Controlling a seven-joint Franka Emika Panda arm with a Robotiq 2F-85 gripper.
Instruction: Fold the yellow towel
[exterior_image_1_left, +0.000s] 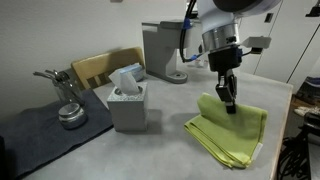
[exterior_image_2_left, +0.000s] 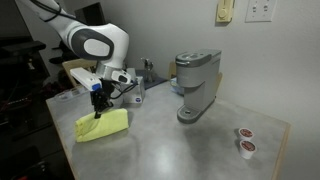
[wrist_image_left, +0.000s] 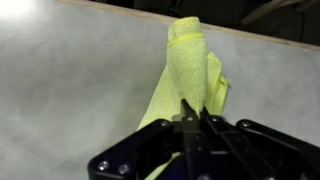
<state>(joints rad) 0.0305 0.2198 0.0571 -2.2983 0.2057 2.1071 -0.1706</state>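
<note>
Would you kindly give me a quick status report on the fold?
Gripper shut on the yellow towel, edge pinched up. Tissue box beside, apart. Nothing blocking.

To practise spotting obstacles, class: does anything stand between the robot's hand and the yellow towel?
Nothing visible does. The hand is on the yellow towel, pinching a raised fold of it in the wrist view. The tissue box stands off to the side, apart from both.

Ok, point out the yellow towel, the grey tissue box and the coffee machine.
yellow towel (exterior_image_1_left: 238, 135): an exterior view, on its flat lower layers.
grey tissue box (exterior_image_1_left: 127, 112): an exterior view, on its front wall.
coffee machine (exterior_image_2_left: 193, 82): an exterior view, on the front of its body.
</note>
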